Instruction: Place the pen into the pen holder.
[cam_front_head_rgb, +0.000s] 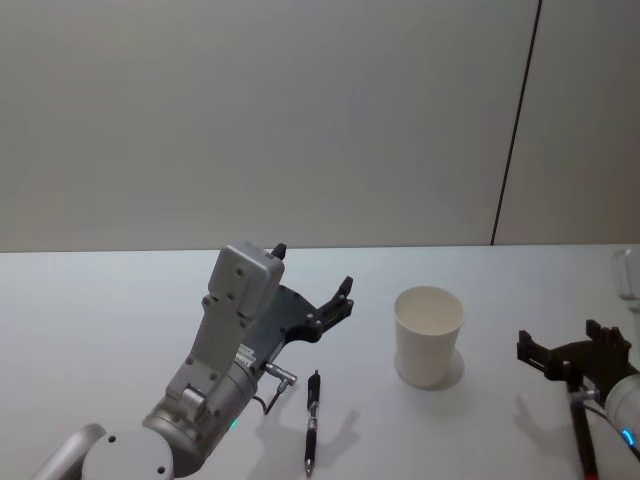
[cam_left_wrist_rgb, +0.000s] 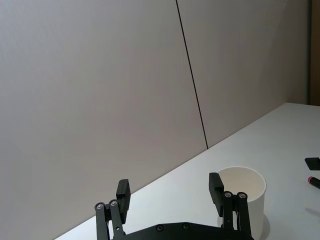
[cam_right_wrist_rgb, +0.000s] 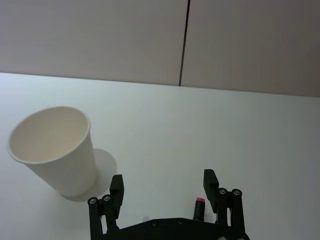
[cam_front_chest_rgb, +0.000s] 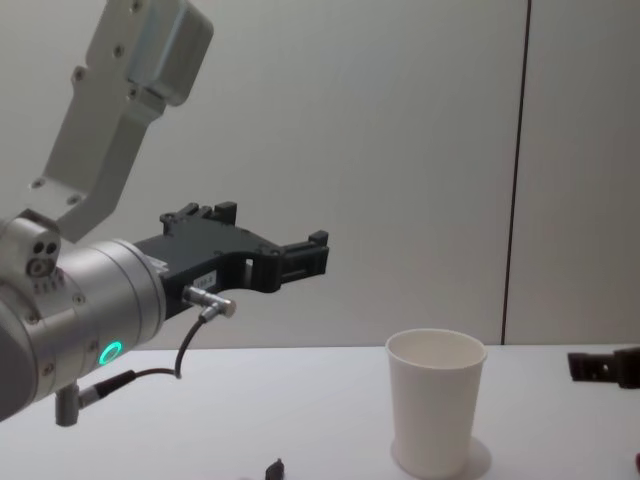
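Grey wall panels (cam_front_head_rgb: 250, 120) with one dark vertical seam (cam_front_head_rgb: 515, 120) stand behind a plain white desk (cam_front_head_rgb: 120, 300). On it, right of the middle and back from the front edge, the pen holder (cam_front_head_rgb: 428, 335) stands upright, a white paper cup with a rolled rim and nothing visible inside. The pen (cam_front_head_rgb: 312, 420), black, lies flat near the desk's front edge, left of the cup and well apart from it, its length running roughly front to back.

The left gripper (cam_front_head_rgb: 313, 267) hangs in the air above the desk, raised well clear of the surface in the chest view. It sits behind the pen and to the left of the cup, touching neither. Its two black fingers (cam_left_wrist_rgb: 123, 192) are spread wide and grasp nothing.

The right gripper (cam_front_head_rgb: 565, 345) sits low near the desk's right edge, to the right of the cup and apart from it. Its fingers (cam_right_wrist_rgb: 210, 180) are likewise spread with nothing between them. A second pen (cam_front_head_rgb: 583, 440) with a red end lies on the desk beneath that arm.
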